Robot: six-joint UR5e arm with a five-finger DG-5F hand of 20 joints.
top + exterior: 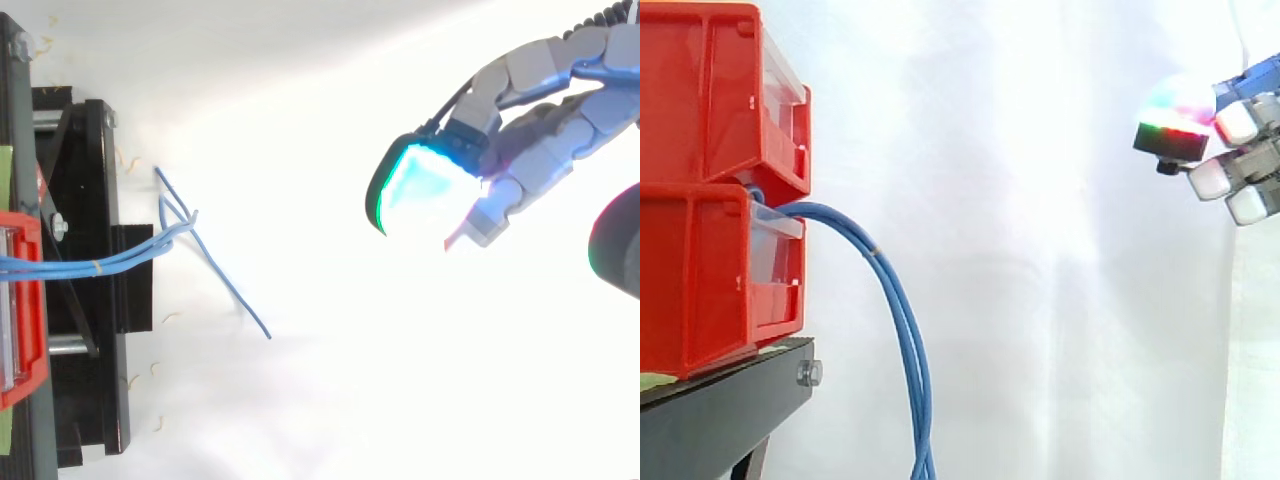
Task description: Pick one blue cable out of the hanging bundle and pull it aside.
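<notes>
The blue cables [904,330] run out between the red bins [700,270] and hang straight down, well apart from and lower than the hand [560,140], whose fingers are loosely spread and empty.

Free room: a broad, unbroken gap before the white fabric curtain [1040,300], between the robot hand [1240,170] at the upper right, its fingers loosely extended and holding nothing, and the bundle of thin blue cables [905,350].

Obstacles: two stacked red plastic bins [710,190] at the left; a black metal stand [720,420] beneath them.

The cables arch out where the bins meet and hang clear of the stand, free on the hand's side. From above, loose cable ends [230,290] splay outward into the gap.
</notes>
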